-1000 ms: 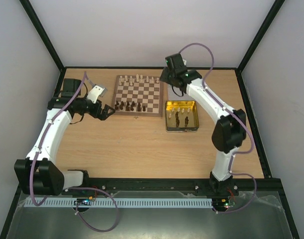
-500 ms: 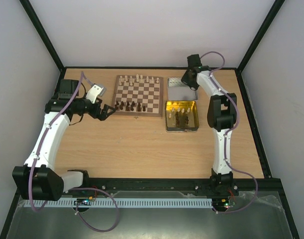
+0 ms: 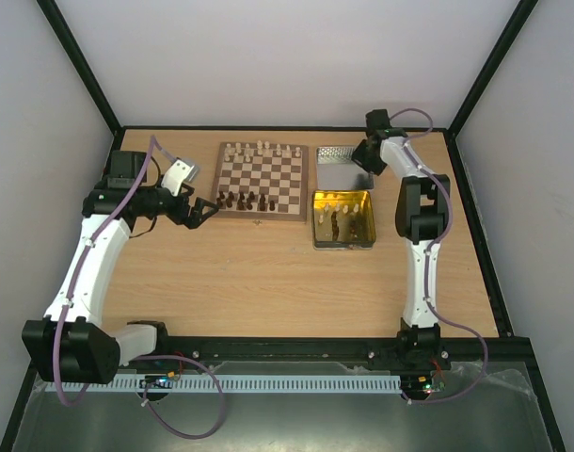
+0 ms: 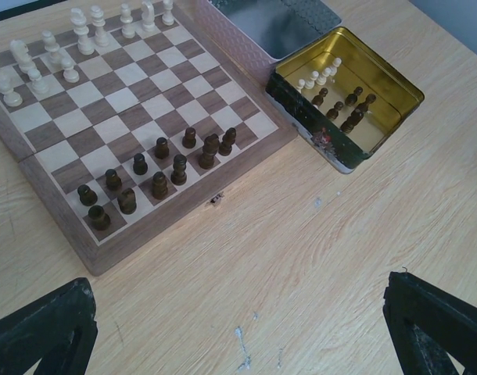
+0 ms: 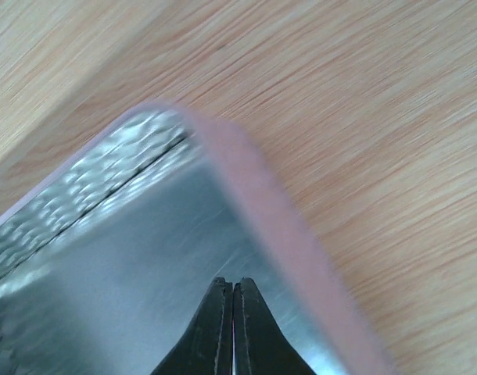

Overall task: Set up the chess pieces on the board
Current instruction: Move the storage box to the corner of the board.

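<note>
The board (image 3: 262, 181) lies at the far middle of the table (image 3: 268, 282), at about 12 o'clock from the arms' bases. Pale chess pieces (image 4: 82, 39) stand along its far rows. Dark chess pieces (image 4: 156, 168) stand in a loose double rank on its near rows. More of both colours stand in the yellow tin (image 4: 332, 152), just beside the board at its 3 o'clock. The silver lid (image 3: 336, 155) sits at the tin's 12 o'clock.

The left gripper (image 4: 238, 324) hangs near the board's 8 o'clock corner, jaws spread wide and holding nothing. The right gripper (image 5: 227, 285) hovers over a corner of the lid, its fingers pressed together with nothing between them.

The pieces look light, stiff and smoothly turned, on narrow bases, so they should tip or skid at a slight nudge. Those in the tin stand close together between its walls. I judge the safest hold to be from straight above, one finger on either side of the upper stem just under the head, closing gently. A low pinch would likely knock over the neighbours
</note>
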